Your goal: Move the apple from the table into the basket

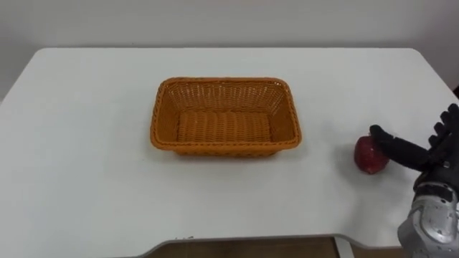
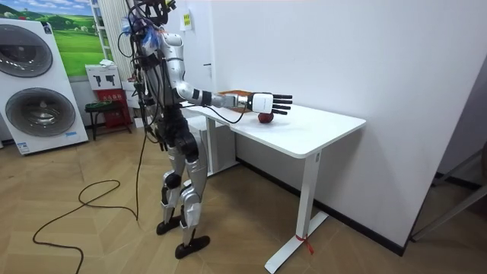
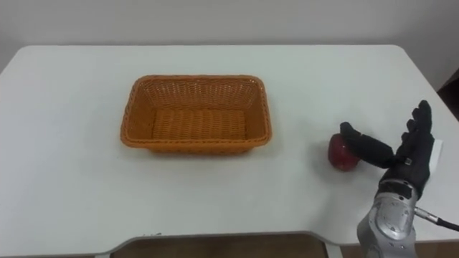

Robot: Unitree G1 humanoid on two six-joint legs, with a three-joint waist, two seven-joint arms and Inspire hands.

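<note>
**Inspector:** Right hand (image 3: pixel 410 161) lies nearest, over the right side of the counter (image 3: pixel 72 107). State?

**Assistant:** Spread wide, fingers straight and raised. Thumb hovers above the upper right side of the red apple (image 3: pixel 342 154).

**Inspector:** Layout, from the left?

**Assistant:** White counter, then an orange wicker basket (image 3: pixel 195 148) at centre. The apple rests on the counter, well right of the basket and just left of the palm.

Right robot hand (image 3: pixel 412 159) open, fingers straight, thumb spread leftward, forearm entering from lower right
</note>
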